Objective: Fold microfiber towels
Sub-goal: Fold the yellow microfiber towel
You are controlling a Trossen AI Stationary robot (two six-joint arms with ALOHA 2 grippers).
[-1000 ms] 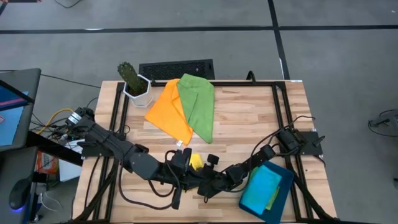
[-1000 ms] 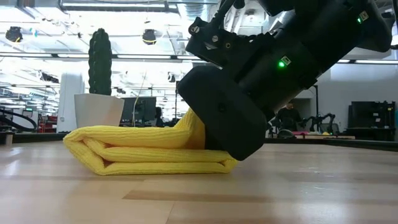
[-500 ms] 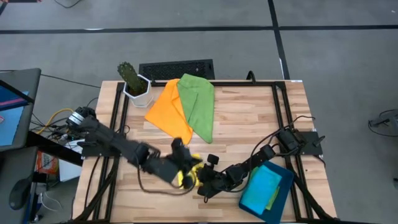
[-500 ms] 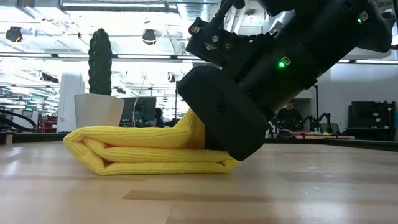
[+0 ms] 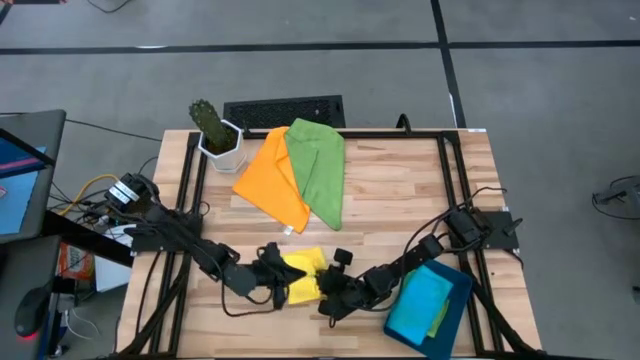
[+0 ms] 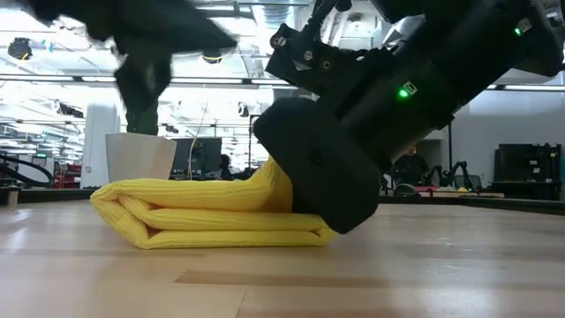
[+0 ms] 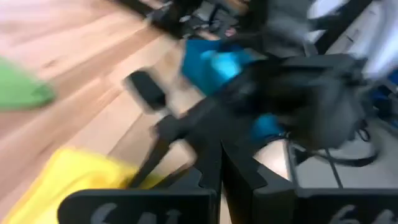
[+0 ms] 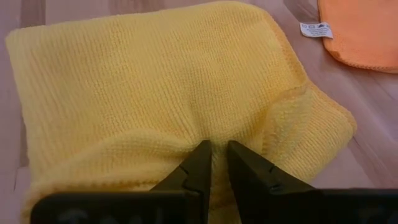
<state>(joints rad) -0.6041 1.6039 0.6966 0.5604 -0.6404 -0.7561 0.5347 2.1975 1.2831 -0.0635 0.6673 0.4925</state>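
A yellow towel (image 5: 302,276) lies folded in layers on the table near its front edge; it also shows in the low view (image 6: 203,216). My right gripper (image 8: 214,163) is part open at the towel's right end, low on the table (image 5: 328,290). My left gripper (image 5: 270,276) is at the towel's left side, fingers together and empty, blurred in its own wrist view (image 7: 221,186). An orange towel (image 5: 272,180) and a green towel (image 5: 320,170) lie flat at the far middle, the green one overlapping the orange. A blue towel (image 5: 425,298) lies in the dark blue tray (image 5: 458,305). My right gripper holds its two fingers part open at the yellow towel's top layer (image 8: 211,140), at the towel's right end. The fingers come slanting down from the table's right side. The towel lies on the table, and the cloth bunches toward the fingertips.
A potted cactus (image 5: 213,130) and a black keyboard-like slab (image 5: 285,112) stand at the far edge. The tray sits at the front right corner. Bare wood lies between the far towels and the yellow one, and at the right middle.
My left gripper has drawn back from over the yellow towel toward the table's left edge, uncovering more of the towel in the high view. In the low view it now shows blurred at the upper left. The right gripper and the towel have stayed in place.
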